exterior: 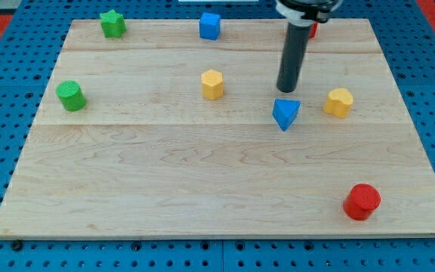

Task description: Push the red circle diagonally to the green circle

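Observation:
The red circle (362,202) stands near the board's bottom right corner. The green circle (71,96) stands at the board's left side, far from it. My tip (287,91) is down on the board in the upper right part, just above the blue triangle (285,113) and well above and left of the red circle. The rod's upper end runs out of the view's top.
A green star (112,23) is at the top left, a blue cube (210,26) at the top middle. A yellow hexagon (212,84) sits left of my tip, a yellow heart (338,102) right of it. A red block (313,30) shows partly behind the rod.

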Controlling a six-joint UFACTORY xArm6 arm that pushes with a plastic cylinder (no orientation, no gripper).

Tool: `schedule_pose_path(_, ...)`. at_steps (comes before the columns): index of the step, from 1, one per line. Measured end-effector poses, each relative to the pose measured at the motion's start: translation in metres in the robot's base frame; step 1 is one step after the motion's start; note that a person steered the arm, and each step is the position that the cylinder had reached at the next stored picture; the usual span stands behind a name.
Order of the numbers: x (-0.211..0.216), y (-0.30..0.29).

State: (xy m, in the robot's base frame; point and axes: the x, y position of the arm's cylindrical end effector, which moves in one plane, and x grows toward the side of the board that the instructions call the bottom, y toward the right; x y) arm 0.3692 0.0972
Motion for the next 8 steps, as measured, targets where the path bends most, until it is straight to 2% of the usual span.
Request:
schedule_pose_path(2, 0.000, -0.027)
schedule_pose_path(4, 0.016, -0.021)
schedule_pose_path(5, 0.052, 0.006)
schedule_pose_path(6, 0.096, 0.006)
schedule_pose_path(8, 0.125, 0.103)
